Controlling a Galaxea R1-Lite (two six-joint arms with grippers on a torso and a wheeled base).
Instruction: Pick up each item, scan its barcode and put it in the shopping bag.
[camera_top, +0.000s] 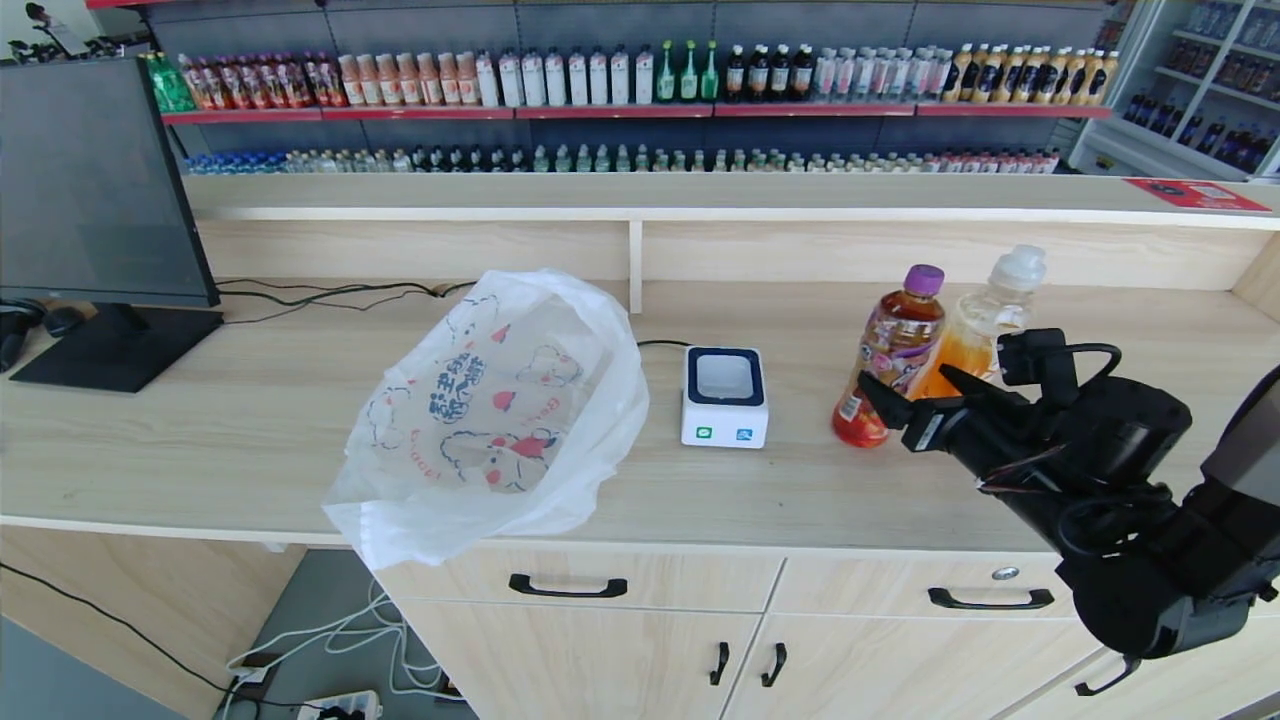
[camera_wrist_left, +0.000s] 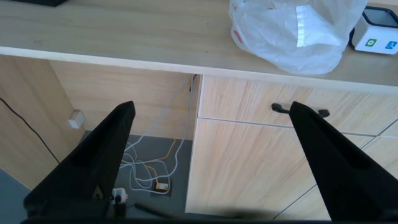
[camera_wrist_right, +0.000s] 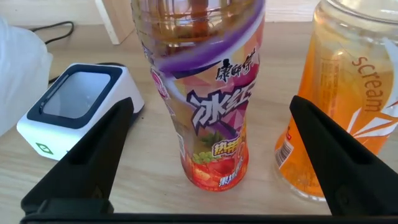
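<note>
Bottle with the purple cap (camera_top: 893, 345) stands upright just in front of our right pincer (camera_top: 903, 388). We've got it spread wide, holding nothing.

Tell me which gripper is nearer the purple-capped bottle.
Right. The right gripper sits just in front of the bottle, fingers open and lined up to either side of it. The left gripper is held out in front of the counter, pointing nearly level, short of the bag.
</note>
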